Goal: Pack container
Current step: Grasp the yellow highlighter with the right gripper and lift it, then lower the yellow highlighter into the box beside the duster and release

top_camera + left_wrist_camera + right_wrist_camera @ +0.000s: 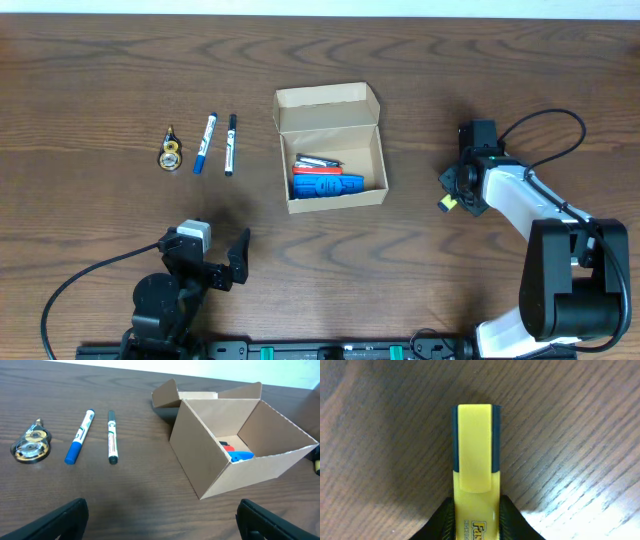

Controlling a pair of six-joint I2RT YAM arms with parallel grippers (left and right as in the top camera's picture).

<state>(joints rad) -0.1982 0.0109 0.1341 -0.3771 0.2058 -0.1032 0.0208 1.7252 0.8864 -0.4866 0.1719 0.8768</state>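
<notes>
The container, a tan cardboard box point(331, 148) with its flap lid open, sits mid-table and holds a blue item point(328, 185) and pens. It also shows in the left wrist view point(235, 445). My right gripper point(455, 190), to the right of the box, is shut on a yellow highlighter point(475, 455) just above the wood. My left gripper point(228, 262) is open and empty near the front edge, left of the box. A blue marker point(205, 143), a black marker point(230, 144) and a tape roll point(171, 152) lie to the left of the box.
The dark wood table point(120, 80) runs to a pale far edge. The right arm's white link and black cable point(545, 150) lie at the right side. The markers also show in the left wrist view point(80, 436).
</notes>
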